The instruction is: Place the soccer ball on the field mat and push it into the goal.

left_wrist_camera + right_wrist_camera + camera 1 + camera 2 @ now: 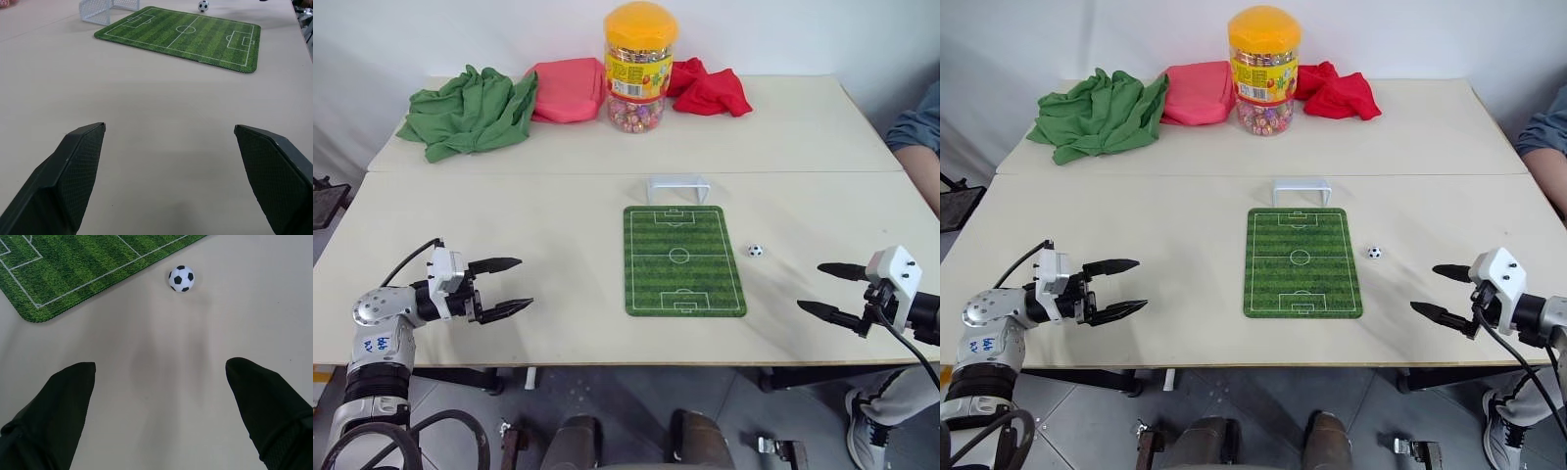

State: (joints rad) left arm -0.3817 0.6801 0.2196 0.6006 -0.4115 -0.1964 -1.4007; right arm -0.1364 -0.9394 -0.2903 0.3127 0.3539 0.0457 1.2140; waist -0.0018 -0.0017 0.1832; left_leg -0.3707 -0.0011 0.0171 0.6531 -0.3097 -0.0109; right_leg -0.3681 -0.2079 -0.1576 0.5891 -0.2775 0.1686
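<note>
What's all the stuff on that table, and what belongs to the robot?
soccer ball: one, white with black patches, on bare table just right of the mat.
field mat: one, green with white lines, table centre.
goal: one, white, at the mat's far end.
candy jar: one, clear with yellow lid, far edge.
green cloth: one, far left.
red cloths: two, beside the jar.
table: beige.
person's arm: grey sleeve, right edge.
left gripper: black fingers, open, empty.
right gripper: black fingers, open, empty.
</note>
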